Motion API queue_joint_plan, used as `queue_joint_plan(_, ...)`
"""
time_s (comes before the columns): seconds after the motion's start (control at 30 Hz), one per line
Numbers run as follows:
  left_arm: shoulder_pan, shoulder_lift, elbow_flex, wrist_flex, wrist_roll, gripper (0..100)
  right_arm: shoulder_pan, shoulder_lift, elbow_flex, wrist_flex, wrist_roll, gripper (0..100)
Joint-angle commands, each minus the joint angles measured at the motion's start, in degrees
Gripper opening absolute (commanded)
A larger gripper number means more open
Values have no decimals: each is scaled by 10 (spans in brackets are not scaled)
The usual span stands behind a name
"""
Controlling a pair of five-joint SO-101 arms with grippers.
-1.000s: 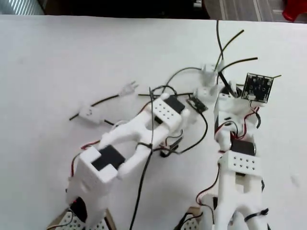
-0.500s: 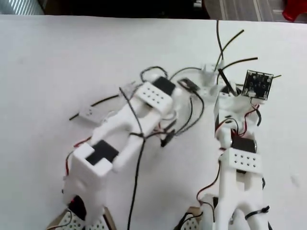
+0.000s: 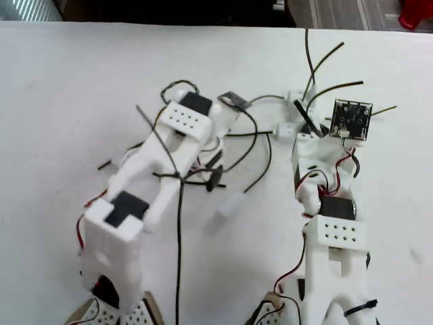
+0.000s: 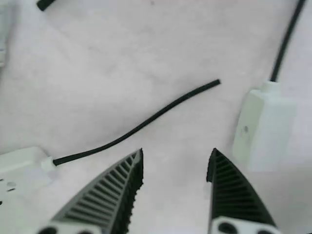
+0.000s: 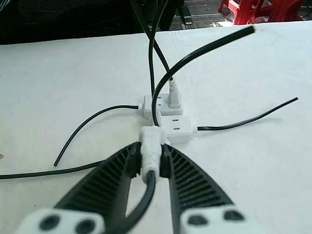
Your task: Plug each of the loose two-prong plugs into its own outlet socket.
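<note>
The right gripper (image 5: pixel 150 148) pinches one white two-prong plug (image 5: pixel 151 136) between its jaws, just beside the nearer outlet socket (image 5: pixel 176 128). Just beyond that socket, a second socket (image 5: pixel 155 105) holds a second plug (image 5: pixel 173 92). Well apart from the nearer outlet socket, the left gripper (image 4: pixel 176 158) has its jaws spread over the table (image 4: pixel 122 73), with a white corded block (image 4: pixel 265 126) just beside one finger.

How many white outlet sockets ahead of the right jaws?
2. A far white outlet socket holding a seated white plug; a near white outlet socket beside it, by the held white plug. Others may be hidden.
</note>
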State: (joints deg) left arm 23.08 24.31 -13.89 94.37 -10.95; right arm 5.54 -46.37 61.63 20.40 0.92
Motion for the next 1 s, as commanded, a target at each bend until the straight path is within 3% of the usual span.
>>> queue_joint_plan(0.0, 56, -58, -18, 18, 0, 218, 5, -18, -26, 3, 4, 17)
queue_joint_plan(0.33, 80, 24, 34, -52, 23, 220, 8, -17, -26, 3, 4, 17)
queue_joint_plan(0.53, 9, 86, 20, -68, 18, 218, 7, -17, -26, 3, 4, 17)
queue_joint_plan(0.7, -29, 79, 2, -62, 18, 219, 7, -17, -26, 3, 4, 17)
queue_joint_plan(0.97, -18, -7, -1, -33, 18, 218, 7, -17, -25, 3, 4, 17)
